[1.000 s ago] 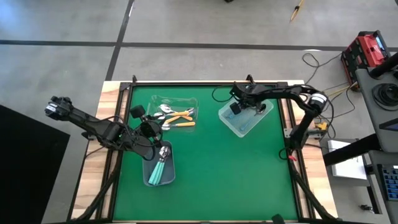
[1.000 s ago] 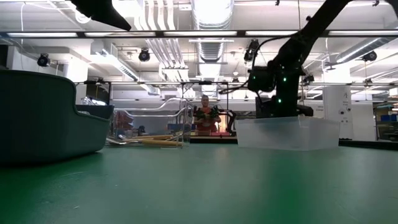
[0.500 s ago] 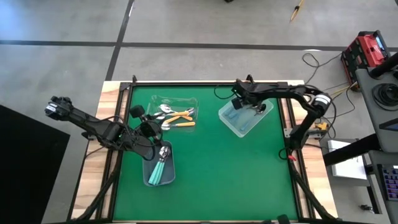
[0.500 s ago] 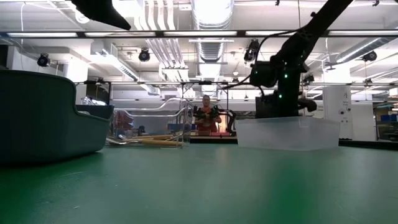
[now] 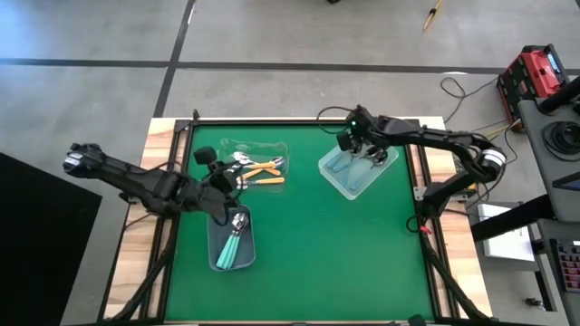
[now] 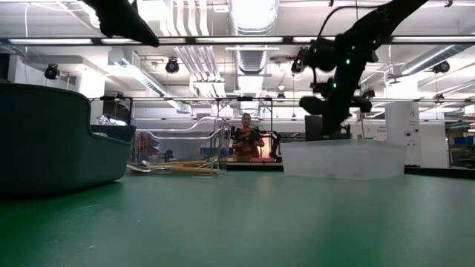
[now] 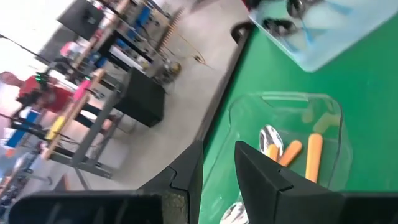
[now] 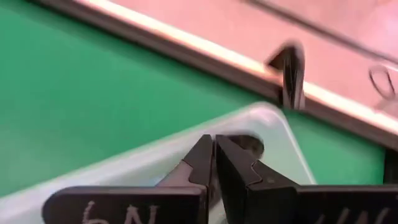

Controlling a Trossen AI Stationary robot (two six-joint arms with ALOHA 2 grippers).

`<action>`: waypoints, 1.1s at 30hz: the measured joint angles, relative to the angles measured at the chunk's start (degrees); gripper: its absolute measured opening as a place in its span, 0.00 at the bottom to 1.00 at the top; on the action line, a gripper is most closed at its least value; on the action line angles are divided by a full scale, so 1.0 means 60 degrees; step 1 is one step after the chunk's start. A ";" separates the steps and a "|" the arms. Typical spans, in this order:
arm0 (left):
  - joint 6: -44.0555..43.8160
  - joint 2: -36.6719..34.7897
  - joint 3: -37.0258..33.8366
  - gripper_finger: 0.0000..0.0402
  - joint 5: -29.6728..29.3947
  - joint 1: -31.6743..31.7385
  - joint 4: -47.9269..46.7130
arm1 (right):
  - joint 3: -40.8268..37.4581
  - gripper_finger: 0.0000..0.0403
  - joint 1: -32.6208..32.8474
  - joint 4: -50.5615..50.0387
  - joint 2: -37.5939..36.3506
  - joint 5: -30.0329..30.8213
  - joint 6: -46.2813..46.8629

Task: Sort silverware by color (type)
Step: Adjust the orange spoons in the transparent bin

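Left gripper [image 5: 223, 184] | between orange spoons [image 5: 263, 169] and teal spoons [image 5: 232, 246]

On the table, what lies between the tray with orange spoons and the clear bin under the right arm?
Only bare green mat lies between the tray and the clear bin, seen in the high view.

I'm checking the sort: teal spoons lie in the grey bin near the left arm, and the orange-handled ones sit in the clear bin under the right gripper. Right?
Not quite. In the high view the orange-handled spoons lie in the clear tray at the table's far left, beside the left gripper, not under the right gripper. The teal spoons do lie in the grey bin.
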 joint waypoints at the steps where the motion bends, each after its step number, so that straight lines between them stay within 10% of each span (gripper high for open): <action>1: 0.0157 0.0000 0.0000 0.19 0.0319 0.0237 0.0035 | 0.0002 0.03 0.0045 0.0181 -0.0152 0.0002 -0.0146; 18: 0.2795 0.0154 0.0011 0.19 0.8045 0.4931 0.1276 | 0.0010 0.03 0.0596 0.1578 -0.1134 -0.0005 -0.1627; 33: 0.4140 0.3282 0.0632 0.19 0.9105 0.6734 0.0296 | 0.0010 0.03 0.0619 0.1586 -0.1112 0.0006 -0.1947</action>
